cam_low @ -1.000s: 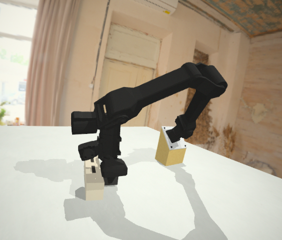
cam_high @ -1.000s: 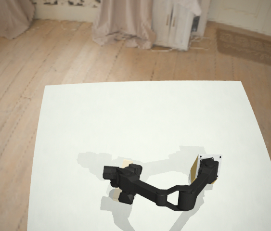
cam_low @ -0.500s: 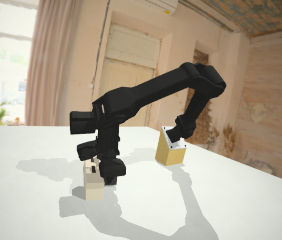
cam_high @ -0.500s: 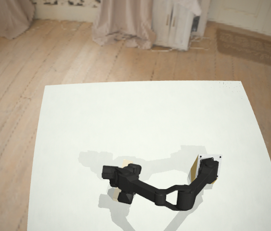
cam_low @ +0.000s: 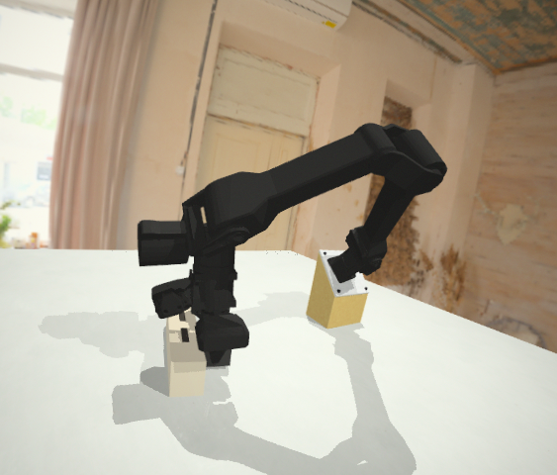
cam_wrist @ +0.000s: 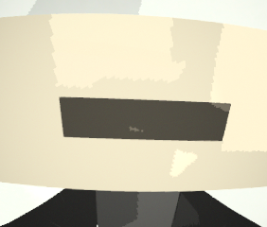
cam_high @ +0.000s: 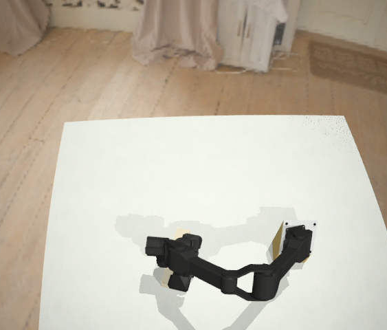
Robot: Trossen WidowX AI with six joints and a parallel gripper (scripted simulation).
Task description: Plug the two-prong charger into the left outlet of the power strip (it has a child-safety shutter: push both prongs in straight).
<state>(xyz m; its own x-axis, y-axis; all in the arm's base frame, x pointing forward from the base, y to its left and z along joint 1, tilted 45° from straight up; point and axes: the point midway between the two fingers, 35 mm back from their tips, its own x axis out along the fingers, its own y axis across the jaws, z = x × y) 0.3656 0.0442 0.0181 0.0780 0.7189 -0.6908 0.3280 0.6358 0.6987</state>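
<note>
The beige power strip (cam_high: pixel 165 278) (cam_low: pixel 186 380) (cam_wrist: pixel 20 118) stands on the table, with dark slots in its top. One slot (cam_wrist: pixel 145 119) fills the middle of the wrist view. My gripper (cam_high: pixel 186 262) (cam_low: pixel 197 320) (cam_wrist: pixel 133 172) points down close against the strip's right side in the top and exterior views. It is shut on the charger (cam_wrist: pixel 157 208), a dark grey body between the black fingers at the wrist view's bottom edge. The strip's near edge meets the fingers and charger there. The prongs are hidden, and I cannot see any prong in a slot.
A yellow block (cam_high: pixel 277 241) (cam_low: pixel 334 309) with a white plate (cam_high: pixel 313 239) (cam_low: pixel 360 290) on top stands to the right, under the arm's base. The arm (cam_high: pixel 207 271) (cam_low: pixel 319 165) spans between it and the strip. The white table (cam_high: pixel 186 159) (cam_low: pixel 89 286) carries the arm's shadows.
</note>
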